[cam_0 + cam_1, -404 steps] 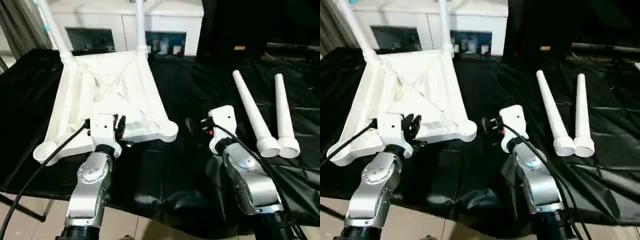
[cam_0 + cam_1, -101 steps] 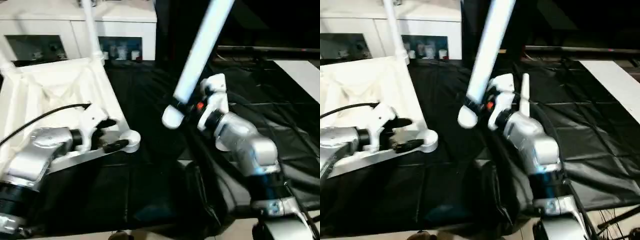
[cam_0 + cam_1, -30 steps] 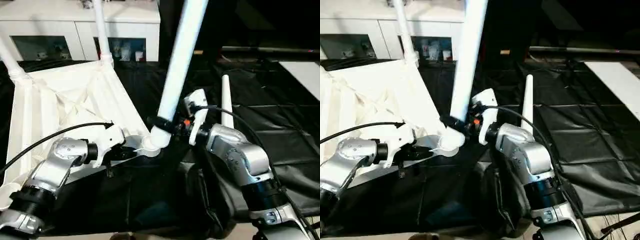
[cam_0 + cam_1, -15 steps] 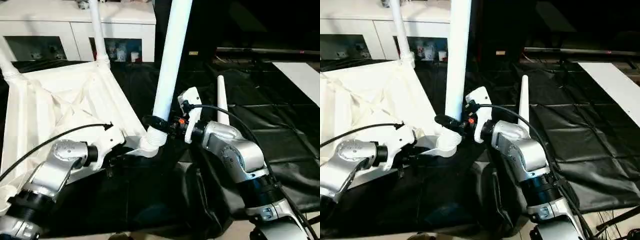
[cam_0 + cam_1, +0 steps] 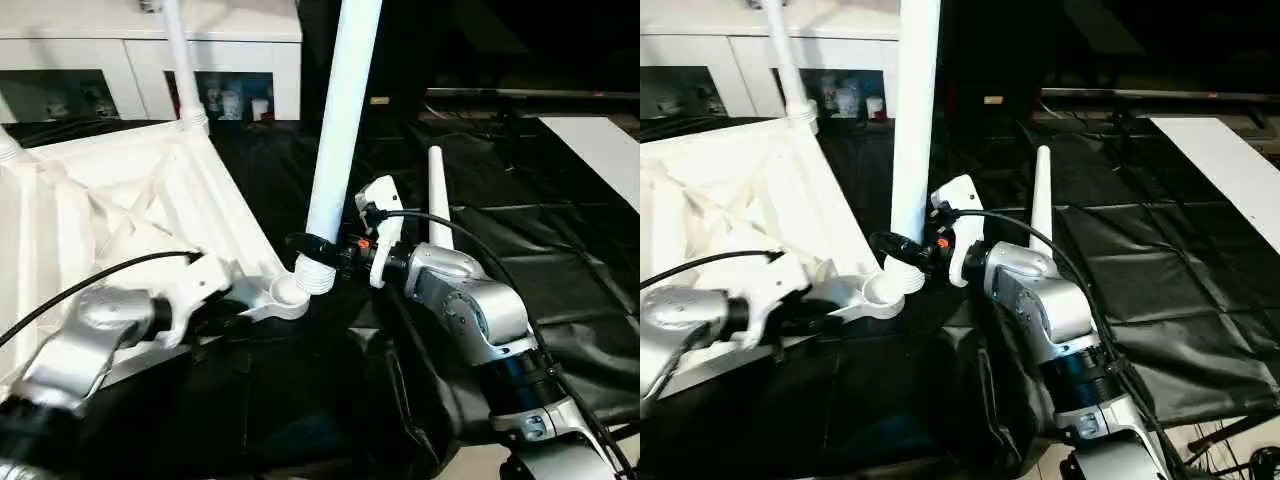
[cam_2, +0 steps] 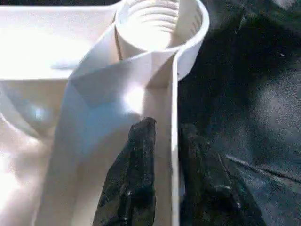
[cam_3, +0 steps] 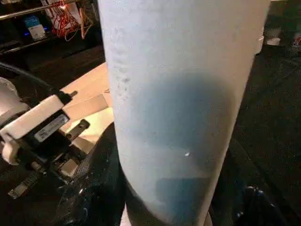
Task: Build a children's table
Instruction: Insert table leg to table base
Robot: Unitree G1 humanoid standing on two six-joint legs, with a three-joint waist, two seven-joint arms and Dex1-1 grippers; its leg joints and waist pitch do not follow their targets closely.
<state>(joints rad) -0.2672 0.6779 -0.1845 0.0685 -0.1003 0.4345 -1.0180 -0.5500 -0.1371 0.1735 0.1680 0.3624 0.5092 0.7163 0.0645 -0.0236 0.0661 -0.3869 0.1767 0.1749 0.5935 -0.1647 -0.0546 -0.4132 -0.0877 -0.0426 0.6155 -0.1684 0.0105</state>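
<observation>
The white table top (image 5: 120,215) lies upside down at the left, with two legs (image 5: 183,70) standing in its far corners. My left gripper (image 5: 232,318) is open around the top's rim; in the left wrist view its fingers (image 6: 136,183) straddle the rim wall just short of the near corner socket (image 6: 157,21). That socket (image 5: 285,293) is open and empty. My right gripper (image 5: 312,244) is shut on a third leg (image 5: 340,130), held almost upright. Its ribbed end (image 5: 318,272) hangs just right of and above the socket. A fourth leg (image 5: 435,195) lies on the black sheet behind my right arm.
The big table carries a black sheet (image 5: 540,250), creased and bunched at the near edge (image 5: 400,400). A white glass-door cabinet (image 5: 130,70) stands behind the table top. A pale board (image 5: 600,150) lies at the far right.
The held leg has tipped from a lean to almost upright. Its ribbed end now sits just beside the corner socket, whose opening shows. My left gripper has yet to close on the rim.
</observation>
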